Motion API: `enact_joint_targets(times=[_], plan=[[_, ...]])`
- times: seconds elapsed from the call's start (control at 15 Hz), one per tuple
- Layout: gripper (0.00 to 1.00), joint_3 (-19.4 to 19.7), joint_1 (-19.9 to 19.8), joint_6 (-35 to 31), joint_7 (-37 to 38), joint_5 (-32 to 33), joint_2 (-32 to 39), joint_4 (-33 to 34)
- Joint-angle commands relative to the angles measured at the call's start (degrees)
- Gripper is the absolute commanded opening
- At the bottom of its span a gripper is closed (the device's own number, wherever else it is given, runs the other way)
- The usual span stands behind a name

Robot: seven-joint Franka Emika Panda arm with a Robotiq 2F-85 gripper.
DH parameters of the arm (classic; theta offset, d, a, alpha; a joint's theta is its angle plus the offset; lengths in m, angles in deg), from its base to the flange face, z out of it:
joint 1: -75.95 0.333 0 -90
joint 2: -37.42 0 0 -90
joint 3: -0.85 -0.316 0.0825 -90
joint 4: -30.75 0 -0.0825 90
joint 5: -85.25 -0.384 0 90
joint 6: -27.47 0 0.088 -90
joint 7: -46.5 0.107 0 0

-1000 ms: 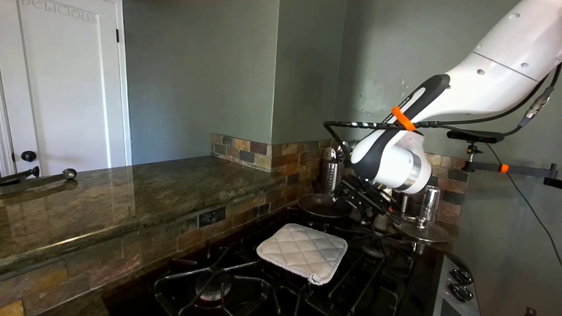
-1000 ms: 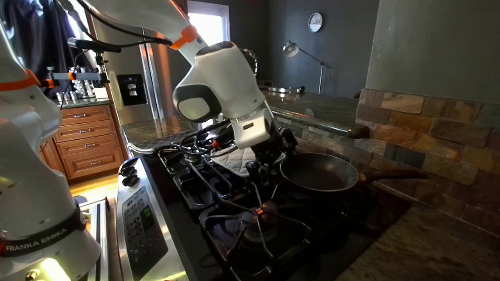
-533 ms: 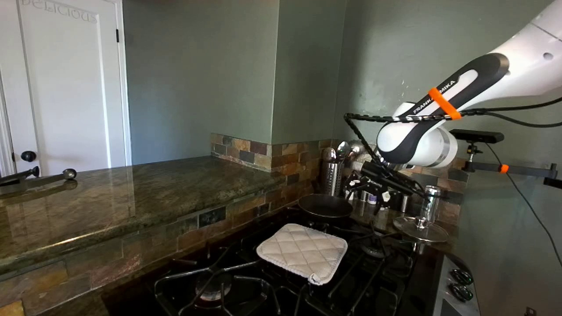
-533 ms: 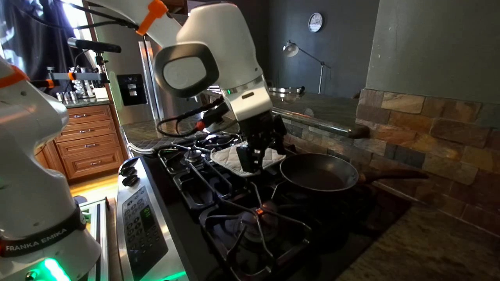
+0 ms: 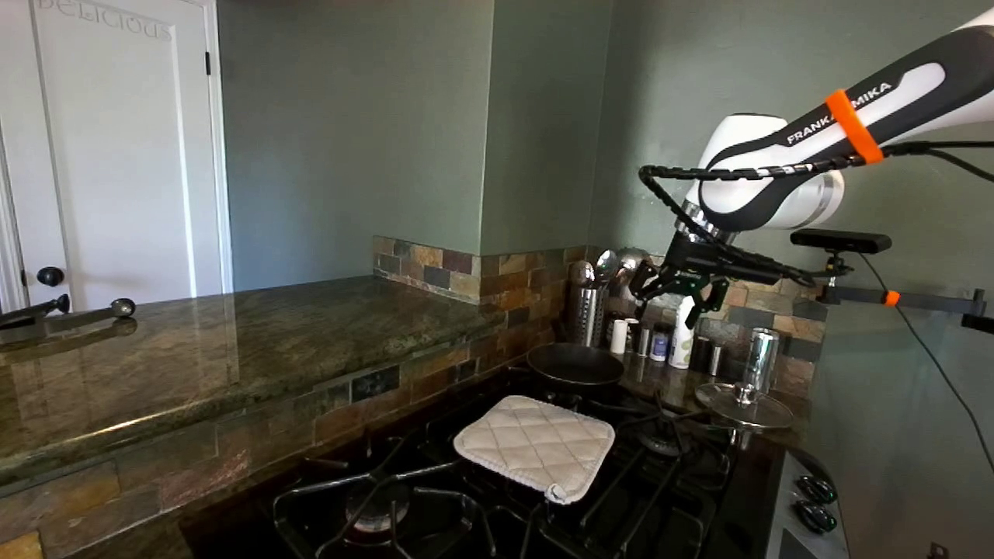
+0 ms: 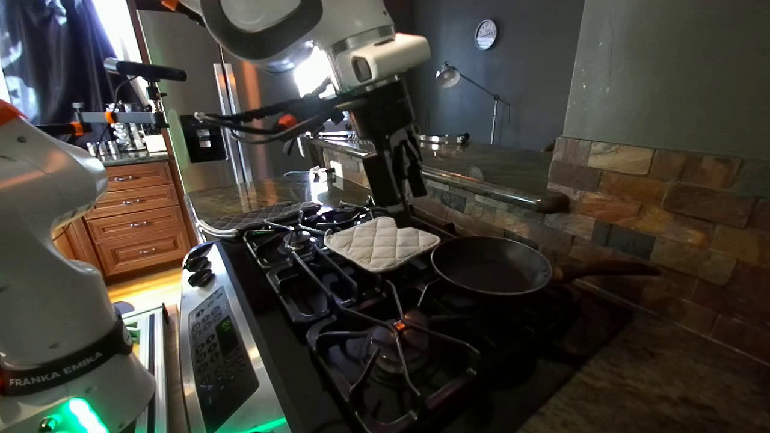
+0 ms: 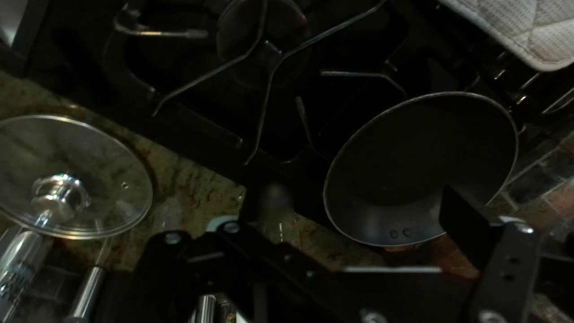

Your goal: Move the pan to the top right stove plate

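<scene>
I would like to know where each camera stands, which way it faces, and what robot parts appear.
An exterior view: from the end of the gas hob farther from the frying pan, facing the utensil holder; Franka arm and hand show.
An exterior view: from the frying pan's end, facing the refrigerator and lamp; robot base, Franka arm and hand show.
Wrist view: beside the hand, facing down at the frying pan and glass lid; its fingers show.
Both exterior views share the quilted pot holder, from roughly opposite ends.
</scene>
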Motion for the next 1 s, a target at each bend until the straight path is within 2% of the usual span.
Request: enact_joint_targets(times=[0.0,0.2,0.33,0.53,0.93], plan=[[1.0,-0.7,-1.37,3.08,-3.19,6.57,-0.98,2.02],[1.0,-0.13,-1.07,0.24,-5.48,9.57,-0.94,2.6],[1.0,0.63,-0.05,-3.92,-6.08,8.17,-1.03,2.1],[1.0,0.41,0.02,-6.82,-5.64,6.96,-0.43,2.1],[1.0,-0.1,-0.24,-6.3,-5.48,7.22,0.11,2.78]])
